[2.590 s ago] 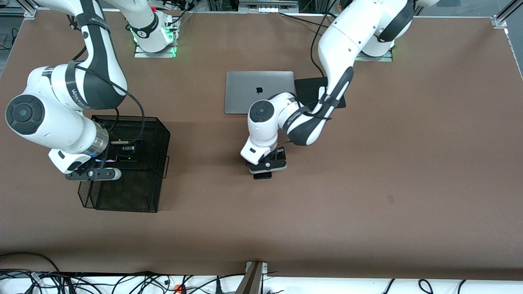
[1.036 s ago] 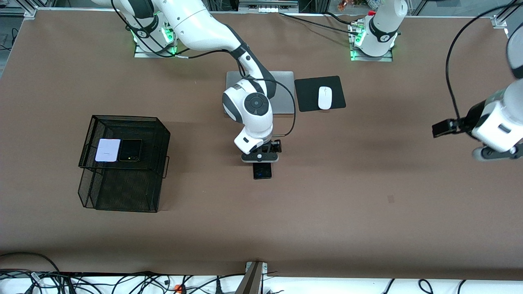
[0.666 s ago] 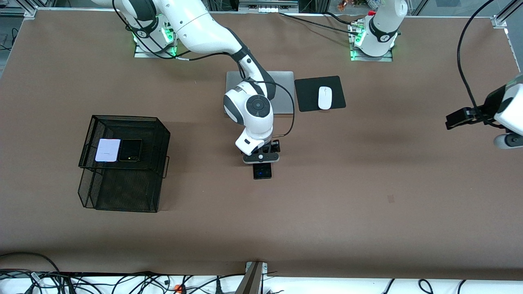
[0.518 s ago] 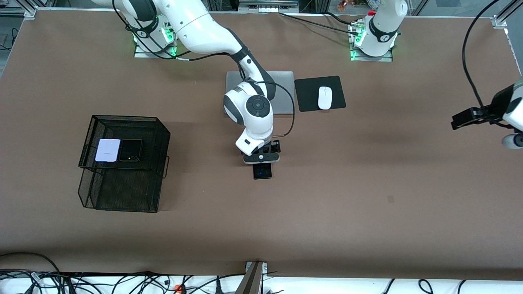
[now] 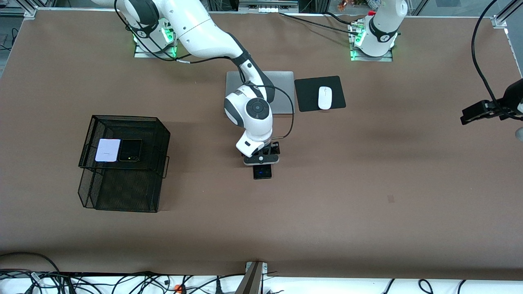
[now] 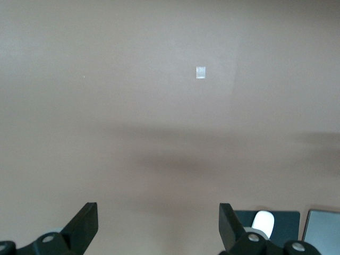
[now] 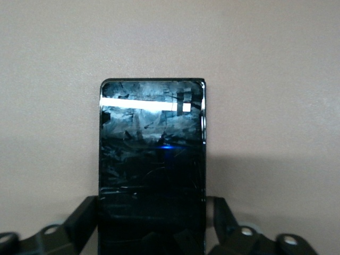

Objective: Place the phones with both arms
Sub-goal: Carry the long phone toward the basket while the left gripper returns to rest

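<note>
The longer black phone (image 5: 262, 172) lies flat mid-table, also in the right wrist view (image 7: 151, 159). My right gripper (image 5: 262, 160) is low over its end that is farther from the front camera. The open fingers (image 7: 87, 215) straddle its sides, with a small gap at one side. The lilac-white phone (image 5: 108, 150) and the small black phone (image 5: 130, 150) lie side by side on top of the black mesh basket (image 5: 122, 196). My left gripper (image 6: 158, 212) is open and empty, high over bare table at the left arm's end, its wrist (image 5: 490, 110) at the front view's edge.
A closed silver laptop (image 5: 282, 92) lies under the right arm's forearm. Beside it a white mouse (image 5: 325, 97) sits on a black pad (image 5: 308, 96). A small pale mark (image 5: 390, 199) is on the brown table.
My left arm has drawn away toward its end of the table, almost out of the front view. My right gripper has come well down over the long black phone. The phones have not moved.
</note>
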Controlling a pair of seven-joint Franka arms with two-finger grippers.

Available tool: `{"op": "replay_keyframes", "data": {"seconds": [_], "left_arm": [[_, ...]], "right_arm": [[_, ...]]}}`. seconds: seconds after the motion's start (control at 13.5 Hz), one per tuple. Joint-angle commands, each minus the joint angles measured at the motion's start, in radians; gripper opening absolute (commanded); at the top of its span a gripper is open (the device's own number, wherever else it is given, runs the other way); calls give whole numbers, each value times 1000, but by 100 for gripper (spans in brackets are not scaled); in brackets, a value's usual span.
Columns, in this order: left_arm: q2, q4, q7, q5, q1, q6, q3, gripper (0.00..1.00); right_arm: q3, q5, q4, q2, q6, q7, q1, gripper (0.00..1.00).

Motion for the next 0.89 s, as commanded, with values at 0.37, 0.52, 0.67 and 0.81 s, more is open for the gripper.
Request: {"op": "replay_keyframes", "data": {"seconds": [0.37,0.52,0.67,0.81], "left_arm": [[-134,-168,106,-23,-116,-39,53,100],[-137,-165,139,-24,-136,-60,85,100],[-150,-164,155,-42,-127,-62,99,100],[-144,-155,124,-69,-126,-62,99,100]], "right_arm": [[-39,-1,24,-78,-92,-16,-19,0],[-104,0,25,-170,-213,-54,-43,0],[-112,9,25,-254,-287,-204,-138,0],[-112,31,25,-302,-324,-368,-229,0]]}}
